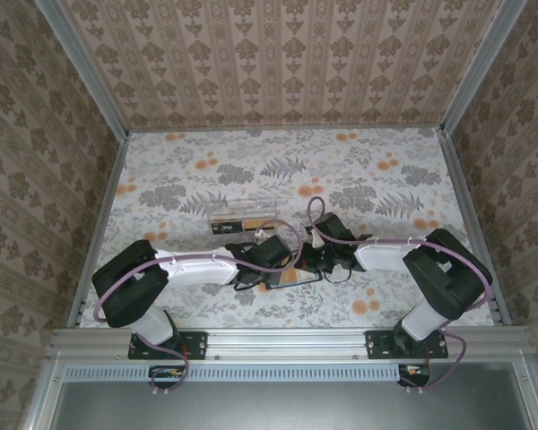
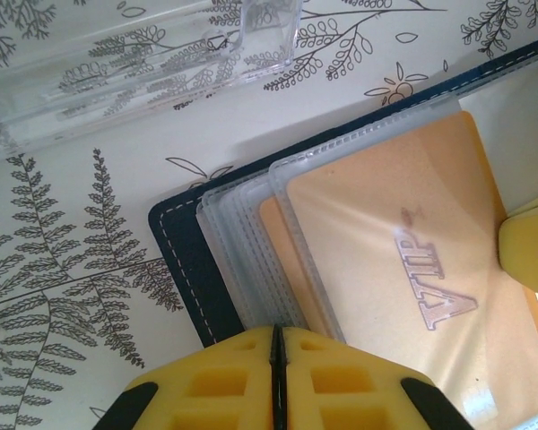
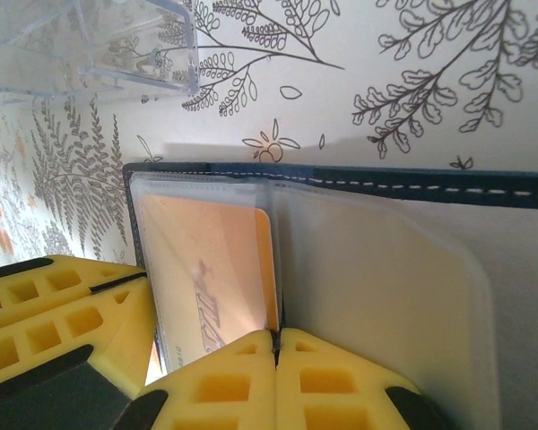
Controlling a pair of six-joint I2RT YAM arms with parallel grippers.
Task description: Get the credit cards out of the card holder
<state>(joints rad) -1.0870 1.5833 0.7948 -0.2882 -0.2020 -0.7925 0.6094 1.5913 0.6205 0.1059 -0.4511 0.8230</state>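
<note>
The card holder [image 2: 181,260] lies open on the table, a dark navy cover with stacked clear sleeves; a little of it shows under both grippers [image 1: 282,282]. An orange credit card [image 2: 386,206] marked VIP sits in the top sleeve, its bare long edge [image 3: 267,269] at the fold. My left gripper [image 2: 276,345] is slightly open, its tips down on the sleeve edges. My right gripper [image 3: 275,339] is shut, its tips at the card's bare edge by the fold. Nothing shows between either pair of jaws. A lifted clear sleeve [image 3: 386,296] curves to the right of the fold.
A clear plastic box [image 1: 242,218] lies just beyond the card holder, close to both grippers [image 2: 134,63] [image 3: 90,45]. The left gripper's yellow fingers [image 3: 63,309] crowd the holder's left side. Patterned walls fence the floral table [image 1: 386,179].
</note>
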